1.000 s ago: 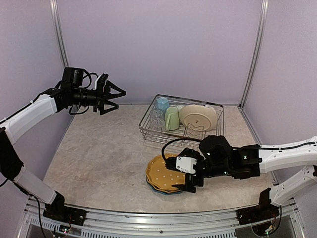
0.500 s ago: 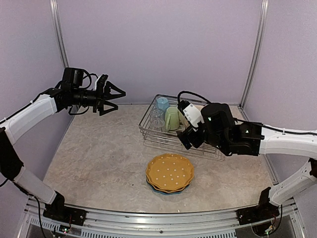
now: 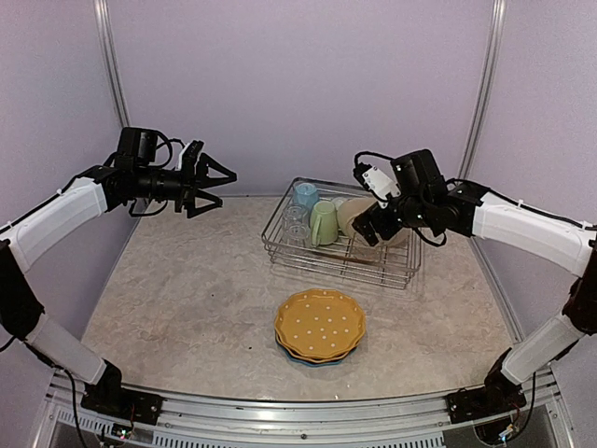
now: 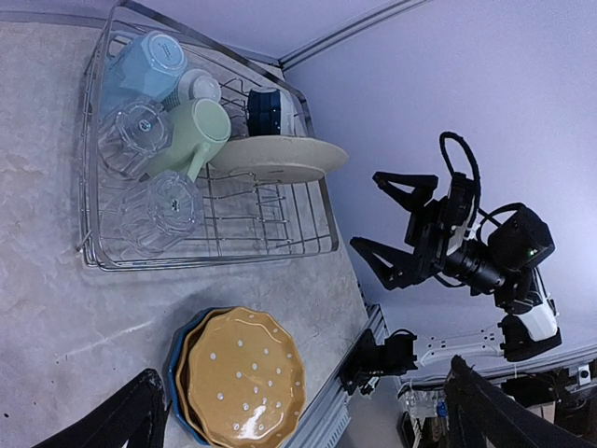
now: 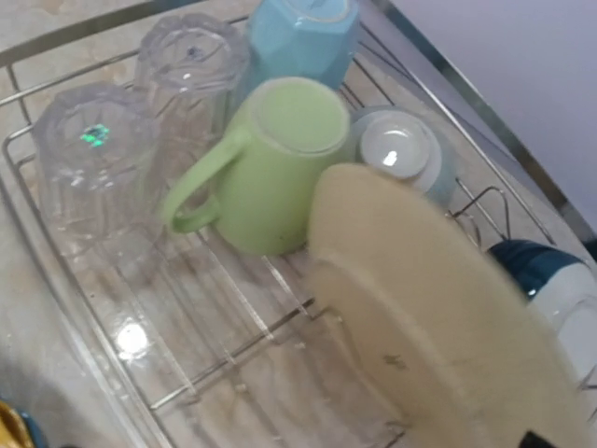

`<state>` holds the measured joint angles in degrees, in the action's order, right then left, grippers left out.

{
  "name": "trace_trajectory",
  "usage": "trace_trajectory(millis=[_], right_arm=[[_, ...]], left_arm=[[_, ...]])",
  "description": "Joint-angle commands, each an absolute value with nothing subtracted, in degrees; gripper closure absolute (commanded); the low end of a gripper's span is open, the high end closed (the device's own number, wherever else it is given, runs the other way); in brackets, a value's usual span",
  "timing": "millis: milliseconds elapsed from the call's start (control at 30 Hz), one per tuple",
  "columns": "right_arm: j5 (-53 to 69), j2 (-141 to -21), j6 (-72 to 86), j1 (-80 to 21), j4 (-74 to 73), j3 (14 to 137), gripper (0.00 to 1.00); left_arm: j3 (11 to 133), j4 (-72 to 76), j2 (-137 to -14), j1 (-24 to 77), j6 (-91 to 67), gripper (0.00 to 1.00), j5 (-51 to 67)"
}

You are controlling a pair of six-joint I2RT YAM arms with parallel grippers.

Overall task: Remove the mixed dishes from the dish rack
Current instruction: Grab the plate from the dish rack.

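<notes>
The silver wire dish rack (image 3: 280, 245) stands at the back of the table. It holds a pale green mug (image 5: 280, 168), a light blue mug (image 5: 303, 33), two upturned clear glasses (image 5: 89, 149), a cream plate (image 5: 448, 308) leaning in the slots, and small bowls (image 5: 401, 149) behind it. A dotted yellow-orange plate (image 3: 320, 324) lies on a blue plate (image 3: 303, 358) on the table in front of the rack. My right gripper (image 3: 367, 230) hovers open and empty over the rack, beside the cream plate. My left gripper (image 3: 227, 187) is open and empty, high at the far left.
Lilac walls close in the back and both sides, with metal posts (image 3: 478, 98) in the corners. A metal rail (image 3: 280, 420) runs along the near edge. The marbled tabletop (image 3: 187, 289) stretches left of the rack.
My right gripper has left the yellow-orange plate on the blue plate and swung up and back to the rack. The left arm has not moved.
</notes>
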<state>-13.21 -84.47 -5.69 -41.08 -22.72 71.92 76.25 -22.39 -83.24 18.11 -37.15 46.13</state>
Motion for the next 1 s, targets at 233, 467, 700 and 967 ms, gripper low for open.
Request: trace_trajectory(millis=[233, 467, 700, 967], right_arm=[[12.4, -87.0, -15.3, -26.0, -28.5, 80.3, 0.00], [25.0, -92.6, -19.8, -19.3, -30.6, 84.4, 0.05], [30.9, -100.2, -25.5, -16.6, -34.2, 88.9, 0.19], [33.3, -109.9, -33.3, -16.5, -42.4, 95.7, 0.51]], left_arm=[[77.5, -23.0, -83.0, 18.5, -36.2, 0.01, 46.8], [77.6, -22.9, -83.0, 18.5, -36.3, 0.01, 47.1], [77.6, -22.9, -82.9, 18.5, -36.2, 0.01, 47.2], [77.7, -22.9, -83.1, 18.5, -36.3, 0.01, 47.7]])
